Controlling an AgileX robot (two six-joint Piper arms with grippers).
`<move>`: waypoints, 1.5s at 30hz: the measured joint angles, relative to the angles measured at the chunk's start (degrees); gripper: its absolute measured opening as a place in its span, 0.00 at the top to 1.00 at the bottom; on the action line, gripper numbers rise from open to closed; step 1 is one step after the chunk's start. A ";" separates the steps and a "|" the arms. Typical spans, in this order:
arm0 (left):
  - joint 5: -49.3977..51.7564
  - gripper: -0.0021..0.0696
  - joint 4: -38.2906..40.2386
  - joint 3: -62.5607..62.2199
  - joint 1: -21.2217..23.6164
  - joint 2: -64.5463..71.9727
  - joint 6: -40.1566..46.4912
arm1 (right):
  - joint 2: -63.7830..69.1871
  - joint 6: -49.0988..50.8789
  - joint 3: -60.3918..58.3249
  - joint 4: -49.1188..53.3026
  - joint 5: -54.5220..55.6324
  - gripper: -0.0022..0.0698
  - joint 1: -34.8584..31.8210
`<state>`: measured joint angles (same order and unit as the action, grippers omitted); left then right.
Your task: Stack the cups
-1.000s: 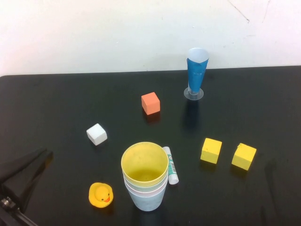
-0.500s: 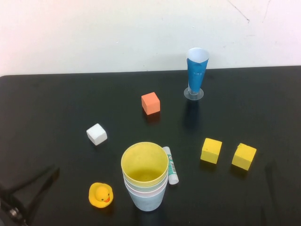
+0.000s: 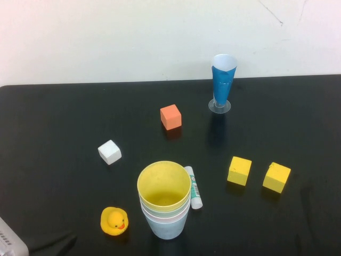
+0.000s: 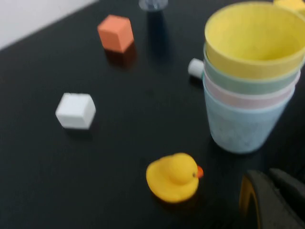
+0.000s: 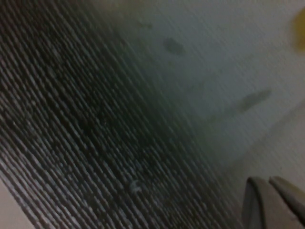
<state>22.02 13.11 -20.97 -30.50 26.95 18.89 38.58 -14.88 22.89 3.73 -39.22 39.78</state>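
The cups (image 3: pixel 164 200) stand nested in one upright stack near the table's front middle: yellow innermost on top, then pale green, pink, and light blue outermost. The left wrist view shows the same stack (image 4: pixel 252 71). My left gripper (image 4: pixel 268 174) is shut and empty, raised at the near left, apart from the stack and beside the duck. Only a pale part of the left arm (image 3: pixel 9 244) and its dark gripper fingers show in the high view's near-left corner. My right gripper (image 5: pixel 268 180) is shut and empty over a blurred surface, and it is outside the high view.
A yellow rubber duck (image 3: pixel 114 220) sits left of the stack and a white tube (image 3: pixel 193 186) lies against its right side. A white cube (image 3: pixel 110 152), an orange cube (image 3: pixel 170 117), two yellow cubes (image 3: pixel 239 170) (image 3: pixel 276 177) and a tall blue cone cup (image 3: pixel 222 82) stand further off.
My left arm has drawn back toward the near-left corner and has almost left the high view. The stack and the other objects have not moved.
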 joint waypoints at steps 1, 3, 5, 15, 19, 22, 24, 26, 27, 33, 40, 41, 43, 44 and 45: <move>0.69 0.97 0.00 0.00 0.00 0.00 0.00 | 0.00 0.00 0.00 0.00 -0.19 0.97 0.00; 1.45 0.97 0.00 0.00 0.00 0.00 0.00 | 0.00 0.00 0.00 0.00 -0.30 0.97 0.00; 2.38 0.97 0.00 0.11 0.00 0.00 0.00 | 0.00 0.00 0.00 0.00 -0.30 0.97 0.00; 3.10 0.97 0.00 9.82 0.00 -5.53 -0.10 | 0.00 0.00 0.00 -0.13 -0.38 0.97 0.00; 4.24 0.97 -0.35 15.91 0.00 -15.05 0.52 | 0.00 0.00 0.00 -0.13 -0.38 0.97 0.00; 4.69 0.97 -0.78 18.70 1.30 -22.60 0.59 | 0.00 0.00 0.00 -0.13 -0.38 0.97 0.00; 4.13 0.97 -1.44 19.81 3.41 -26.34 0.59 | 0.00 0.00 0.00 -0.13 -0.38 0.97 0.00; 2.08 0.97 -2.25 20.41 6.06 -27.34 0.47 | 0.00 0.00 0.00 -0.24 -0.38 0.97 0.00; 0.30 0.97 -2.57 20.91 7.59 -27.44 -0.13 | 0.00 0.00 -0.09 -0.24 -0.49 0.97 0.00; -10.56 0.97 -3.87 22.15 16.72 -27.71 -9.06 | 0.00 0.09 -0.09 -0.24 -1.02 0.97 0.00; -9.03 0.97 -7.00 22.15 22.71 -27.70 -13.17 | 0.00 0.09 -0.09 -0.24 -1.36 0.97 0.00; -7.50 0.97 -7.11 22.15 22.85 -27.70 -14.69 | 0.00 0.09 -0.09 -0.24 -1.36 0.97 0.00; -4.94 0.97 -7.21 22.15 22.99 -27.70 -18.42 | 0.00 0.09 -0.09 -0.24 -1.45 0.97 0.00; -4.70 0.97 -7.36 22.05 23.14 -27.72 -20.32 | 0.00 0.09 -0.09 -0.24 -1.45 0.97 0.00; -4.46 0.97 -7.65 22.05 23.12 -27.72 -21.51 | 0.00 0.09 -0.09 -0.24 -1.45 0.97 0.00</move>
<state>17.56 5.46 1.08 -7.38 -0.77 -2.62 38.58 -14.78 22.80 3.49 -40.66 39.78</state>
